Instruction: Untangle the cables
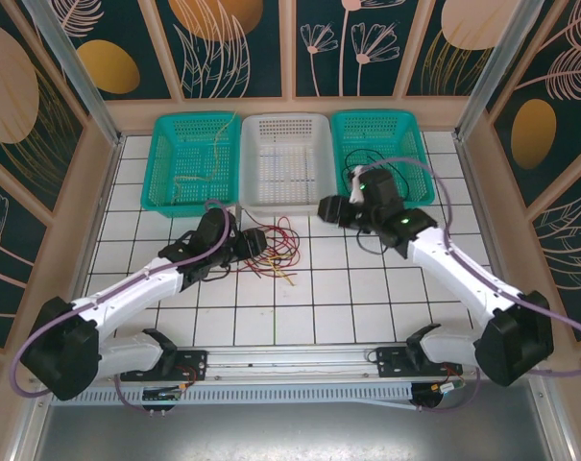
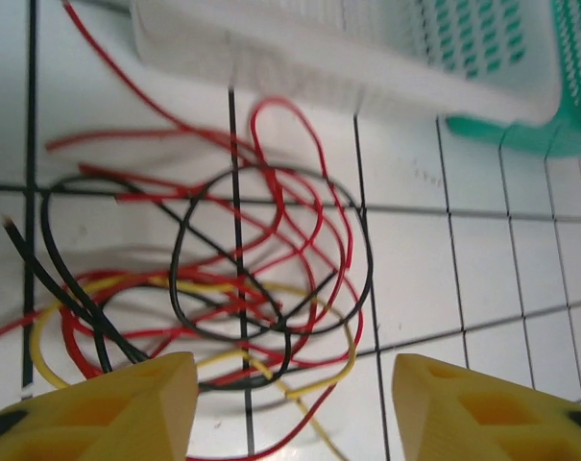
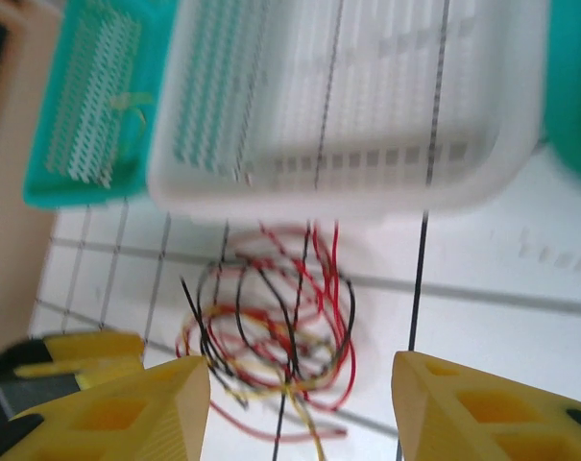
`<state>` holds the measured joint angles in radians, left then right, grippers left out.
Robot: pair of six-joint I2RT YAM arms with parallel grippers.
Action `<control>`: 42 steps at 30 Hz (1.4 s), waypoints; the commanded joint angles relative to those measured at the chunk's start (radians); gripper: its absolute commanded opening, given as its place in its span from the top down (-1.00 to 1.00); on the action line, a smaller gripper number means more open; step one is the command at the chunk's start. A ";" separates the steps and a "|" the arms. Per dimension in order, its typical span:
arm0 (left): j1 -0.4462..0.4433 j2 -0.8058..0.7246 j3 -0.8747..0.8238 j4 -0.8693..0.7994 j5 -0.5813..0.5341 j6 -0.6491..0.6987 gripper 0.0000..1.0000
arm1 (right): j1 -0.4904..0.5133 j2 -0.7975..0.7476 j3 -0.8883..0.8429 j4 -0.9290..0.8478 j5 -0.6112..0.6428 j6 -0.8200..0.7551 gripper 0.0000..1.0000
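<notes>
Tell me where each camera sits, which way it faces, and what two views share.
Top: above and behind, looking down on the table; left arm, right arm, tangled cables, a white basket between two green baskets.
Left wrist: on that wrist, looks past the left arm's fingers, apart, down at the cables.
Right wrist: on that wrist, looks past the right arm's fingers at the cables and white basket.
Shared: both wrist views show cables and white basket.

Looks like a robotics lab test cell to me, not a home. White bench ruled with a black grid (image 1: 367,298), dark teal wall panels printed with gold leaves (image 1: 242,43), a bare aluminium corner post (image 1: 71,67), plus a white-and-black left robot arm (image 1: 136,292) and matching right robot arm (image 1: 453,272) bolted along a slotted metal rail (image 1: 300,394).
</notes>
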<state>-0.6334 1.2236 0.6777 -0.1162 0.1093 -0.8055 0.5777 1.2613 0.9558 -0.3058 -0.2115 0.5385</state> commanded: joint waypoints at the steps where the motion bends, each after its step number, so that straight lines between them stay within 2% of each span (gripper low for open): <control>1: 0.004 0.008 -0.013 -0.001 0.065 -0.028 -0.06 | 0.093 0.061 -0.032 0.104 0.044 0.082 -0.03; 3: 0.003 -0.004 -0.006 -0.025 0.017 -0.037 -0.08 | 0.138 0.116 -0.032 0.117 0.068 0.092 -0.01; 6: 0.009 -0.006 -0.001 -0.035 -0.022 -0.052 -0.08 | 0.160 0.197 -0.045 0.162 0.069 0.133 0.21; 9: 0.016 0.004 0.002 -0.048 -0.043 -0.059 -0.03 | 0.172 0.267 -0.046 0.188 0.086 0.153 0.31; 18: 0.064 -0.033 -0.043 -0.066 -0.066 -0.076 -0.03 | 0.189 0.355 -0.028 0.183 0.106 0.152 0.27; 23: 0.122 -0.023 -0.081 -0.089 -0.053 -0.107 0.15 | 0.226 0.354 0.033 0.106 0.165 0.109 0.25; 27: 0.143 -0.007 -0.098 -0.057 -0.009 -0.123 0.51 | 0.249 0.339 0.081 0.061 0.194 0.087 0.26; 35: 0.140 0.043 -0.101 -0.027 0.095 -0.164 0.50 | 0.251 0.306 0.149 0.030 0.204 0.081 0.31; 42: 0.131 0.074 -0.096 -0.032 0.108 -0.189 0.54 | 0.251 0.305 0.188 0.010 0.209 0.070 0.39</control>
<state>-0.4965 1.2751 0.5823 -0.1596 0.1852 -0.9619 0.8257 1.5963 1.1110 -0.2615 -0.0341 0.6270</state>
